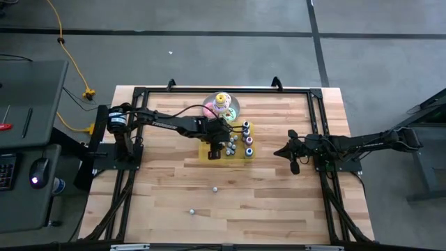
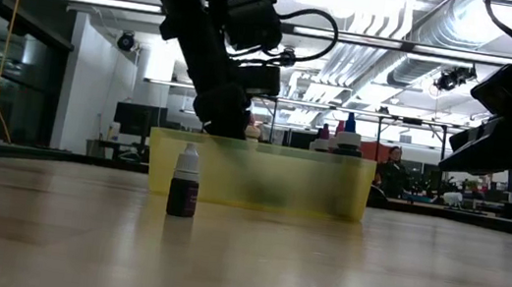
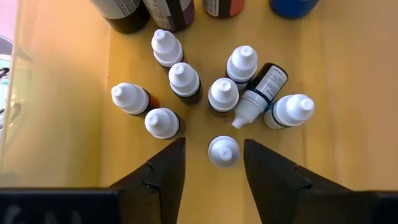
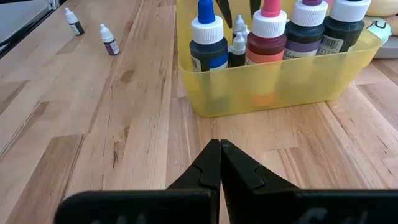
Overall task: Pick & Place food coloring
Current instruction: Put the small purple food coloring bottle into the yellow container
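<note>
We judge the food coloring bottles to be light, stiff little plastic things with smooth, probably slippery bodies and narrow caps, so they should tip over easily; the surest hold looks to be across the body or the cap's shoulder, from straight above. Our left gripper (image 3: 214, 171) hangs over the yellow tray (image 4: 280, 84) with its fingers parted and nothing clamped: one white-capped bottle (image 3: 223, 151) stands upright between the two fingers, with a visible gap on either side. Just beyond it in the tray stands a cluster of small bottles (image 3: 205, 93), all upright but one dark bottle (image 3: 261, 90) that leans against its neighbours. Larger bottles (image 4: 273, 37) line the tray's far side. Two more small bottles sit out on the table (image 1: 279, 202), well apart from the tray: one (image 1: 215, 188) nearer it, another (image 1: 191, 211) farther toward the table's front edge. Our right gripper (image 4: 219, 155) waits low over the wood on the right side, fingers pressed together and empty, pointing at the tray.
</note>
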